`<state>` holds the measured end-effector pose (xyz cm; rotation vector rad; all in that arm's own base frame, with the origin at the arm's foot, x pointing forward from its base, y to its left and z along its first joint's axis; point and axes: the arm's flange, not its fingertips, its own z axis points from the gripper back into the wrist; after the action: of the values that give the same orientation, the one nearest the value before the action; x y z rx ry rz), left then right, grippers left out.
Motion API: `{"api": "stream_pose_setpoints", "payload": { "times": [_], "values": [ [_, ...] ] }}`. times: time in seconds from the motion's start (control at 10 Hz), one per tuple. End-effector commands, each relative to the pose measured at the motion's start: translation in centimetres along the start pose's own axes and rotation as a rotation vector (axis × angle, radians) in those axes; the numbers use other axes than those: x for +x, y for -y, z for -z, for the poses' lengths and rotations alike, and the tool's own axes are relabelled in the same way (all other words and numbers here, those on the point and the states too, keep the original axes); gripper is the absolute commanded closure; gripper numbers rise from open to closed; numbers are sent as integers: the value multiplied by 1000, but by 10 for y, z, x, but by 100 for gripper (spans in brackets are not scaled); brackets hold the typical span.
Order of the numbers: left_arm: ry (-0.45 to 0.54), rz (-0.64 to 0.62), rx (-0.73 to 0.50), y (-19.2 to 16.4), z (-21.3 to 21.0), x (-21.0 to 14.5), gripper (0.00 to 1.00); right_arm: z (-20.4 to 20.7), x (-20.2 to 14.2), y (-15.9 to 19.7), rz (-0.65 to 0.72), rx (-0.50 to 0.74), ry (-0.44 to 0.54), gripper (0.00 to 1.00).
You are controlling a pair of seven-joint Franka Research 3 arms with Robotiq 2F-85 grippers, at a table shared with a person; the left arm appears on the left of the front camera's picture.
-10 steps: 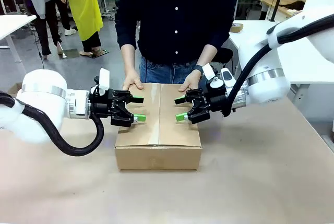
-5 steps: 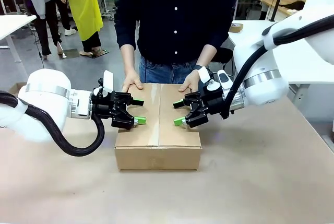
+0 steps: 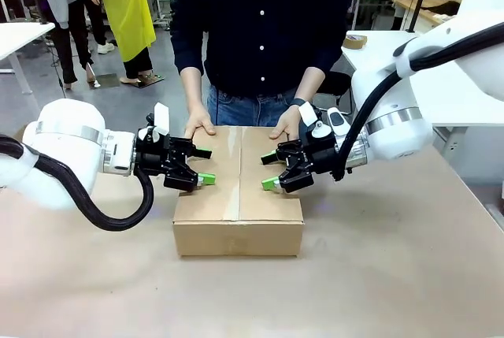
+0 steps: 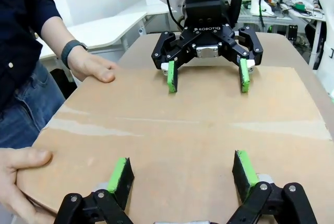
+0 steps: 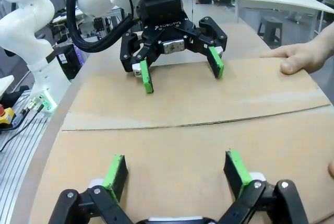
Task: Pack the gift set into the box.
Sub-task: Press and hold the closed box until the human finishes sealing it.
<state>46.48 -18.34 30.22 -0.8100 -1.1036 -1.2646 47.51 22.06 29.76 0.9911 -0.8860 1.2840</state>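
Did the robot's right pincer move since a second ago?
Yes, a little. The right pincer has dipped lower and edged toward the middle of the closed brown cardboard box, which has stayed put.

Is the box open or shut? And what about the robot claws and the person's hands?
box: shut, flaps folded flat.
left gripper: open, empty, above the box's top.
right gripper: open, empty, above the box's top.
person's hands: both resting on the box's far edge.
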Motion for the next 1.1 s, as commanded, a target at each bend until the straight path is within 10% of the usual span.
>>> {"api": "stream_pose_setpoints", "payload": {
  "times": [0.0, 1.0],
  "values": [
    [-71, -67, -57, -2, 2, -6, 0, 0, -1, -1, -4, -5, -10, 0],
    [0, 0, 0, 0, 0, 0, 0, 0, -1, -1, -4, -5, -10, 0]
  ]
}}
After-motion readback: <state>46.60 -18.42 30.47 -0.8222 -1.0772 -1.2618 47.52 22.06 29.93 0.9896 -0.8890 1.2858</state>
